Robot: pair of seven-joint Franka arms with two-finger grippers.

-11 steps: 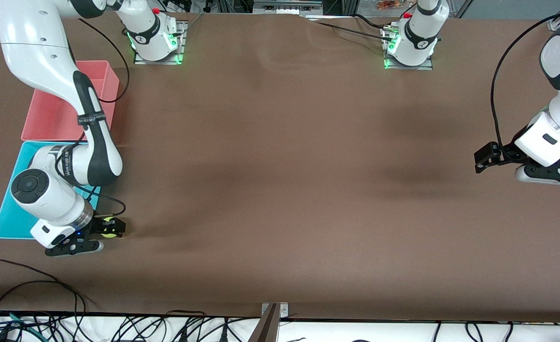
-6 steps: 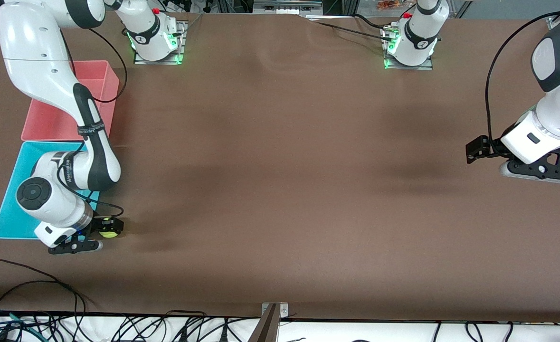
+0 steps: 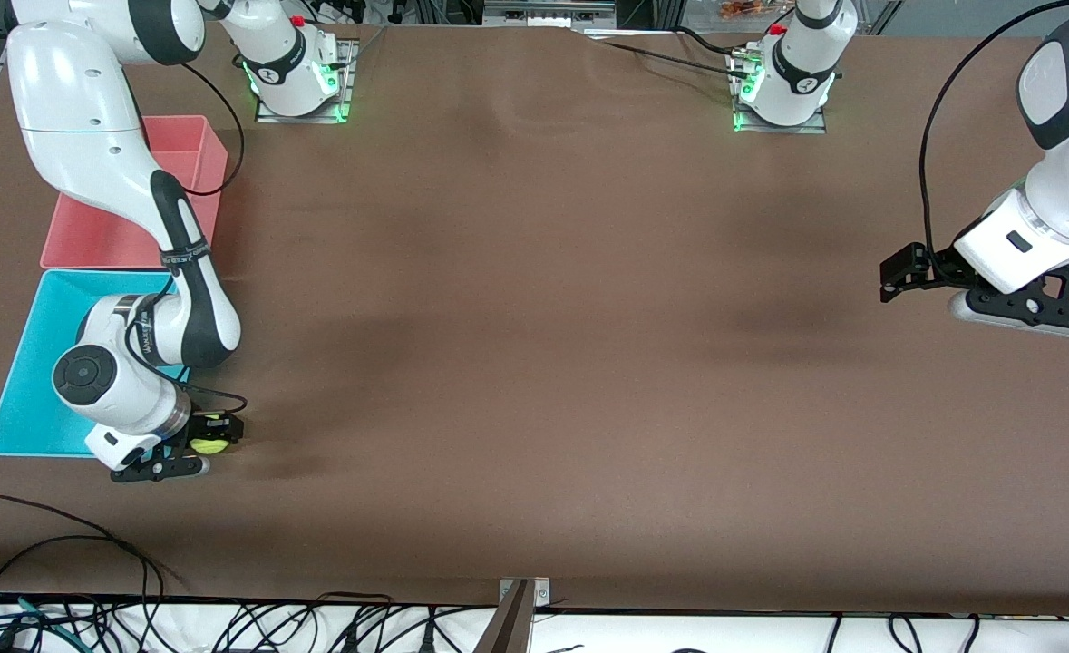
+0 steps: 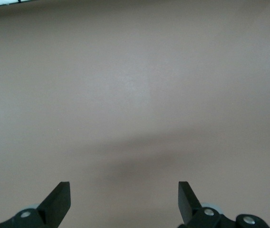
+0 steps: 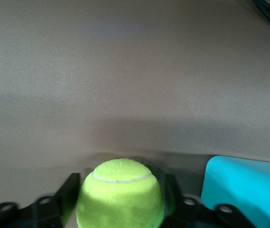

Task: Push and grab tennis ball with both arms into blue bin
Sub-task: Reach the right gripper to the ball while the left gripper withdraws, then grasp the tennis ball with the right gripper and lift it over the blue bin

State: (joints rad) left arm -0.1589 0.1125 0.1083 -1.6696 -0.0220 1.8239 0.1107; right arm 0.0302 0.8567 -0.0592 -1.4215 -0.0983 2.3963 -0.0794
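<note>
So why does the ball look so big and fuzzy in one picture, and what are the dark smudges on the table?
Right wrist view: the tennis ball sits very close to the camera, so it looms large and soft. Front view: the smudges on the table are soft arm shadows. Left wrist view: one faint shadow band too.

1 tennis ball (image 3: pixel 208 433), 2 arms (image 3: pixel 99 163), 1 blue bin (image 3: pixel 40 363), seemingly 1 pink bin (image 3: pixel 108 227).

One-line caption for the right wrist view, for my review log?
Right gripper starting to close around the tennis ball, just over the brown table, a corner of the blue bin beside it.
</note>
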